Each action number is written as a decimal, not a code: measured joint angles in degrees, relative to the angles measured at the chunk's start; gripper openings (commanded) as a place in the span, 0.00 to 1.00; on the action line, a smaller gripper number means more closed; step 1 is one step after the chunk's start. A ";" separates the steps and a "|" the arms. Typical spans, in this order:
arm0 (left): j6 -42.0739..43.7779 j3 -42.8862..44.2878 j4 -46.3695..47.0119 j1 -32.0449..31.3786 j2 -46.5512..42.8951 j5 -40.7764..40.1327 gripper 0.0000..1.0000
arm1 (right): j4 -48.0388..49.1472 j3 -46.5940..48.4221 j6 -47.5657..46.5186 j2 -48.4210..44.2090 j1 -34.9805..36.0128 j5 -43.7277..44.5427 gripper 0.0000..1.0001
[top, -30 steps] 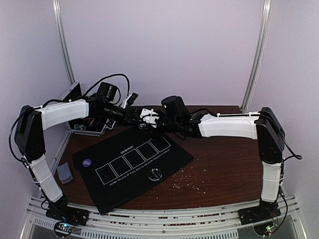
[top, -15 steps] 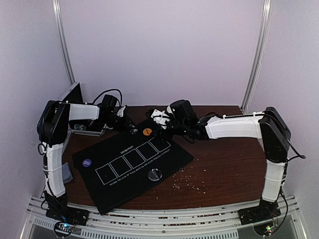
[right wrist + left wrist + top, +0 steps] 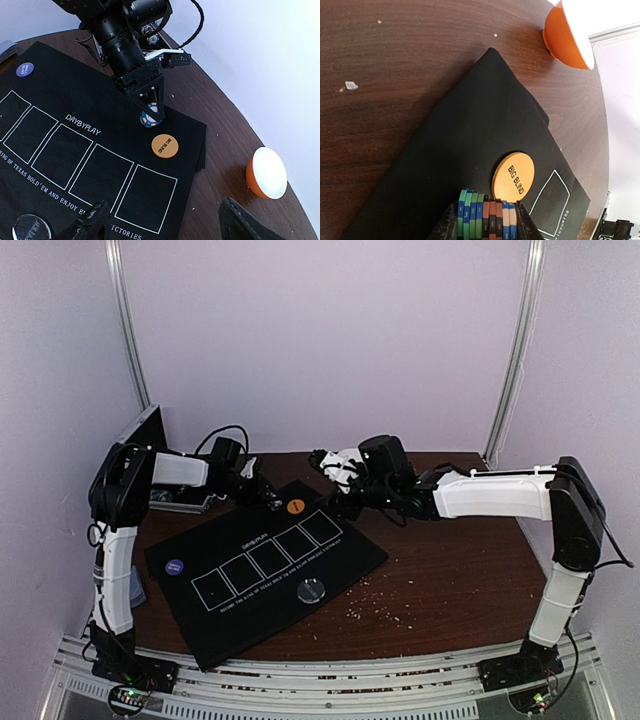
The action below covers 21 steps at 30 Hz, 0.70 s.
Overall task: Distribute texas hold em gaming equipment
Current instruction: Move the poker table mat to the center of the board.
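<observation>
The black five-box mat [image 3: 230, 625] lies on the brown tabletop [image 3: 450, 570], long axis near-left to far-right. At its far corner, beside the orange round disc [image 3: 513, 176], the left hand [image 3: 151, 112] pinches a stack of striped poker chips [image 3: 487, 217] on edge; the right hand [image 3: 165, 225] is spread.

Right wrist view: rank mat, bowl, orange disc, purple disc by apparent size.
1. mat
2. bowl
3. orange disc
4. purple disc
The purple disc lies farther from the camera than the orange disc, so the two may really be alike in size.
</observation>
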 measured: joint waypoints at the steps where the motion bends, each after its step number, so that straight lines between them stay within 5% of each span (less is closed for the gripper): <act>1: -0.35 -0.04 0.35 0.00 0.33 0.04 0.01 | -0.11 -0.02 0.24 0.00 0.00 0.00 0.77; 12: -1.99 -0.17 1.33 0.09 0.96 -1.11 0.32 | -0.24 -0.17 1.70 0.00 0.00 -0.09 0.77; 21: -3.50 -1.22 2.78 -0.04 0.96 -3.87 0.41 | -0.42 -0.20 1.68 0.00 0.00 -0.92 0.78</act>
